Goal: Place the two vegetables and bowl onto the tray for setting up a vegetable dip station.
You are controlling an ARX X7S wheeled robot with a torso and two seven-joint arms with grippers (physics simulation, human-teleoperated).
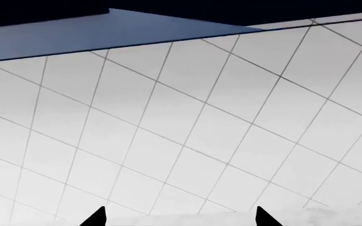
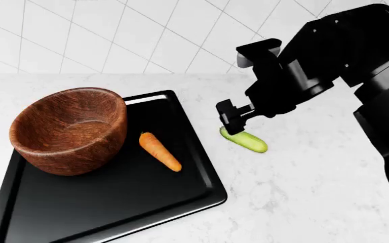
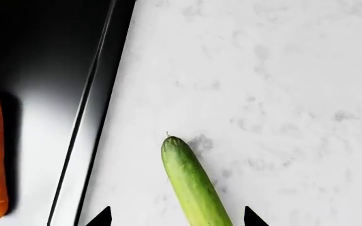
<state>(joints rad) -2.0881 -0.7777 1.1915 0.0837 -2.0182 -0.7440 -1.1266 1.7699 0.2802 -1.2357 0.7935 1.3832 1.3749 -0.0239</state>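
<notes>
On counter beside tray (image 2: pixel 201 197): cucumber (image 2: pixel 244 140), last item off | bowl (image 2: pixel 69 129), carrot (image 2: pixel 160 151) already loaded | right gripper (image 2: pixel 227 119) spread wide above cucumber, seemingly lining up a grasp | left gripper (image 1: pixel 179 217) spread, empty

A white marble surface (image 2: pixel 303 202) with faint grey veining fills the lower part of the head view, from about 3 o'clock round to 9 o'clock. Behind it, across the 10 to 2 o'clock span, rises a wall of large white tiles (image 2: pixel 147 35) with thin grey grout lines, meeting the surface along a straight edge. The right wrist view shows the same pale veined stone (image 3: pixel 263 70) close up. In the left wrist view the tiled wall (image 1: pixel 218 141) fills most of the frame below a dark blue panel (image 1: pixel 105 30); what it is cannot be told. Light is even and bright, with soft shadows.
</notes>
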